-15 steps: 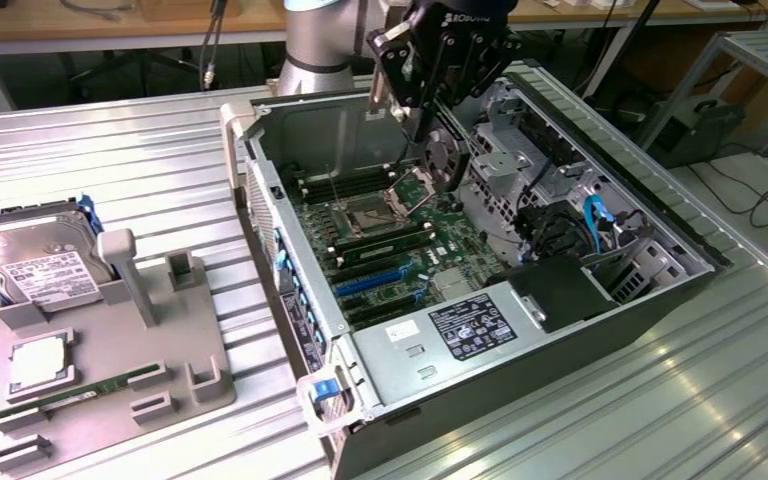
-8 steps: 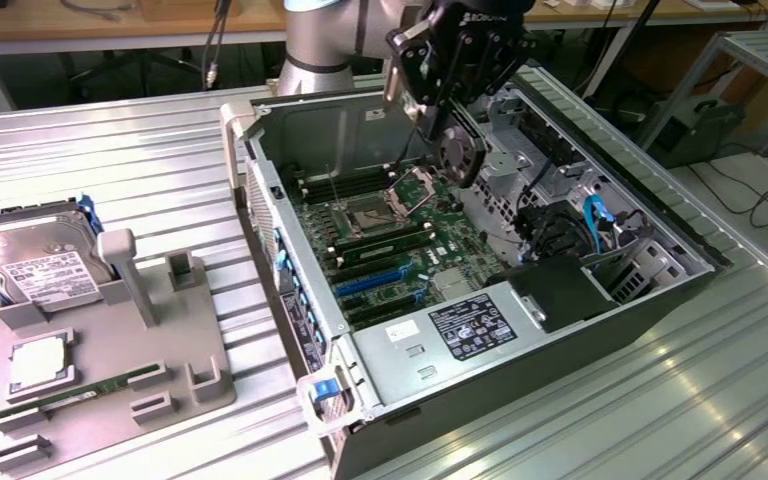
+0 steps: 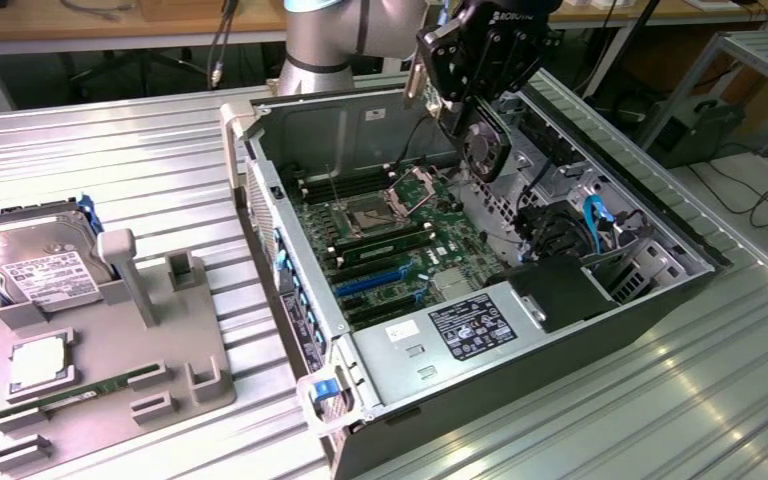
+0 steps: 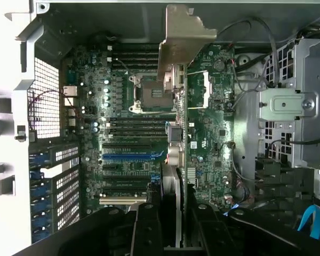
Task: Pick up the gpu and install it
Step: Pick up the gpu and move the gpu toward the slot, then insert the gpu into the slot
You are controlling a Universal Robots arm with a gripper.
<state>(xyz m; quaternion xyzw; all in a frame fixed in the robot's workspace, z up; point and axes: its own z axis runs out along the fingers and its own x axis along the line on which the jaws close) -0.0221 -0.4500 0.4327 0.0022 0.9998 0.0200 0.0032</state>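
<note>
My gripper hangs above the far end of the open computer case, shut on the gpu. The gpu is a dark card with a round fan, held on edge, and its pale metal bracket sticks out toward the exterior view's left. In the wrist view the gpu appears edge-on between my black fingers, its bracket pointing at the case's rear wall. It floats above the green motherboard, clear of the blue expansion slot.
A grey fixture on the exterior view's left carries a silver hard drive, a processor and a green memory stick. The case also holds a power supply, blue cables and a drive cage. Ribbed metal tabletop surrounds everything.
</note>
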